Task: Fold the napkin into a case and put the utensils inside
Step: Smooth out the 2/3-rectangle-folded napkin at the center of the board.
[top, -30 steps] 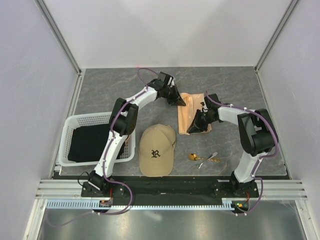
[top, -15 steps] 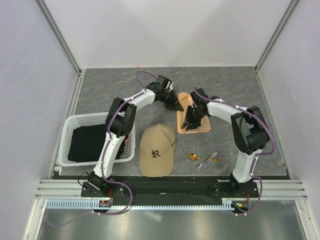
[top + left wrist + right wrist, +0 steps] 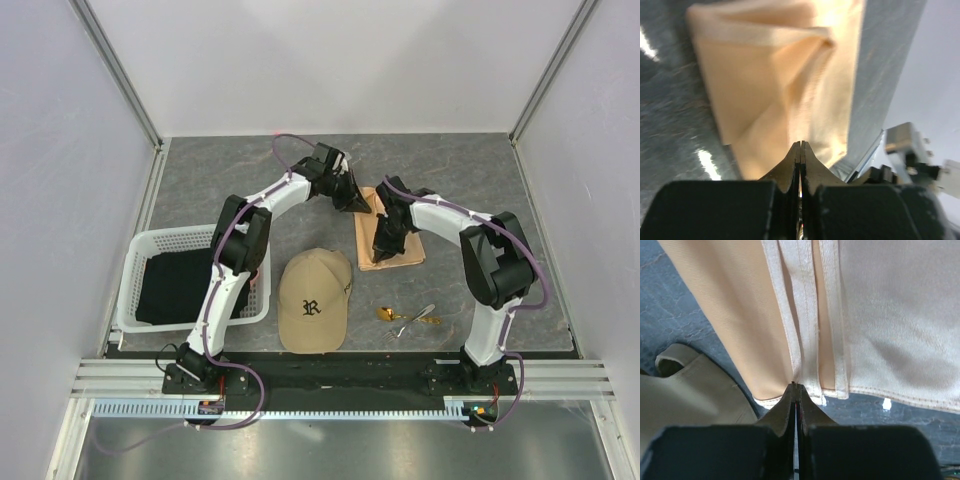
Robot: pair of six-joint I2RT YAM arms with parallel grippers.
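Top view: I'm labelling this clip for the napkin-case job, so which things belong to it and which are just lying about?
Belong to the job:
- peach napkin
- utensils, near edge, right of the cap

Just lying about:
- tan cap
- white basket
- black cloth inside the basket

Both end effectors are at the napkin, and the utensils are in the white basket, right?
Not quite. The top external view shows the utensils lying on the table, right of the cap and nearer the arm bases than the napkin; the white basket holds a black cloth. The rest is right.
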